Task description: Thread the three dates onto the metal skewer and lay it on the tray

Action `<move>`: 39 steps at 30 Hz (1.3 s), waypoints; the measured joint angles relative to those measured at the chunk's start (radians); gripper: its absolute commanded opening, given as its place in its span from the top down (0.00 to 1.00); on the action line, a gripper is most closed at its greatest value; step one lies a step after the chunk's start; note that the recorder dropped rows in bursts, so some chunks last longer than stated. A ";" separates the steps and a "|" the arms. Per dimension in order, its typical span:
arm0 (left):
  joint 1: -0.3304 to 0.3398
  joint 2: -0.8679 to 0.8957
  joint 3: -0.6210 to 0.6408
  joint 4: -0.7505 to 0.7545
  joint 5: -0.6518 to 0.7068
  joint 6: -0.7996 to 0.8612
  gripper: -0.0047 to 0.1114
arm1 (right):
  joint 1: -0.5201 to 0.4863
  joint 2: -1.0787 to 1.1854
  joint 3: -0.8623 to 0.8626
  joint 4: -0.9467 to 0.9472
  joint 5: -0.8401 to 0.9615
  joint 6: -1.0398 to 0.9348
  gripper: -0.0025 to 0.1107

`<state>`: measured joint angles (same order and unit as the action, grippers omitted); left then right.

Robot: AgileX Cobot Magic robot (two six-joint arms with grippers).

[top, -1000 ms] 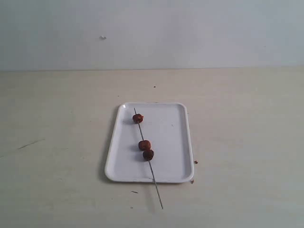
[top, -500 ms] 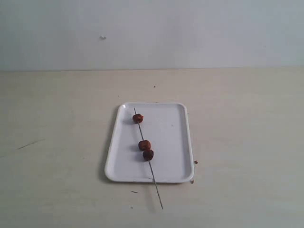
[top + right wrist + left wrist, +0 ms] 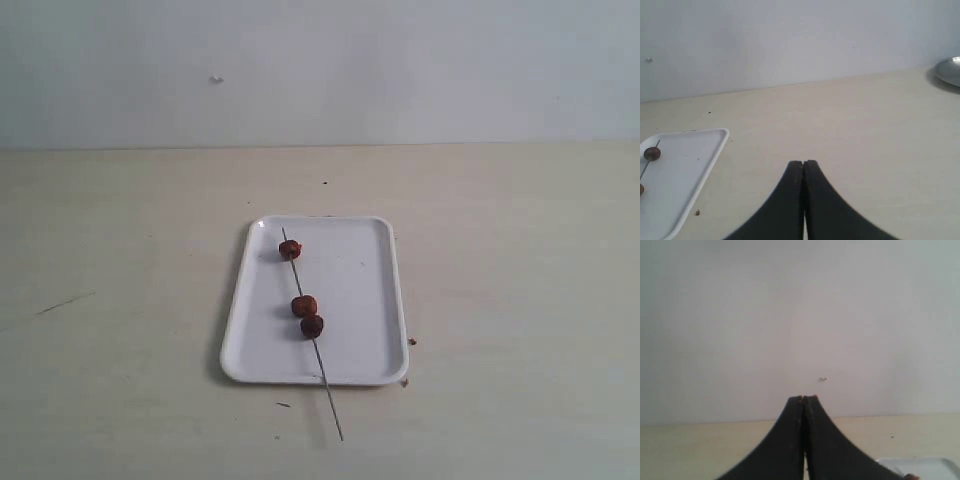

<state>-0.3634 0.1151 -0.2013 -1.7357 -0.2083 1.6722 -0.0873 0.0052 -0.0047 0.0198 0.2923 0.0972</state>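
Left gripper (image 3: 804,399): jaws fully closed, the black fingers pressed tip to tip. Nothing is held and nothing sits at the tips.
Right gripper (image 3: 803,162): jaws fully closed, the fingers flush along their inner edges. It is empty and holds nothing.
Skewer (image 3: 296,278): lies diagonally on the tray, lower centre of the exterior view. The near end passes over the tray's near rim and reaches out over the table (image 3: 500,330). The far end lies near the tray's upper-left corner.
Near date (image 3: 312,326): on the skewer at mid-tray, touching the middle date.
Middle date (image 3: 304,305): on the skewer, just behind the near date.
Far date (image 3: 290,249): on the skewer, well apart from the other two, toward the tray's upper left.
Tray (image 3: 360,290): flat on the table at frame centre, long sides running away from the camera.
Crumbs (image 3: 411,341): on the table just beside the tray's right rim, with one more at its lower-right corner.
Wall (image 3: 400,70): pale, behind the table.
Exterior view only: the whole skewer and all three dates, but neither gripper.
Left wrist view only: the closed fingers against the wall, and one tray corner (image 3: 920,463).
Right wrist view only: a metal dish (image 3: 950,70) far across the table. It also shows a tray corner (image 3: 690,165) carrying the far date (image 3: 652,153).
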 measured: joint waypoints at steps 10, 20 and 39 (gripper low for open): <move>0.000 0.020 0.056 0.510 0.071 -0.850 0.96 | 0.000 0.000 0.000 0.000 0.000 0.002 0.98; 0.000 0.246 0.116 1.334 0.005 -1.622 0.96 | 0.000 0.000 0.000 0.000 0.000 0.002 0.98; 0.327 0.206 0.182 1.268 0.267 -1.551 0.96 | 0.000 0.000 0.000 0.000 0.000 0.002 0.98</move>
<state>-0.0361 0.3216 -0.0192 -0.4679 0.0591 0.1209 -0.0873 0.0052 -0.0047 0.0198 0.2923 0.0992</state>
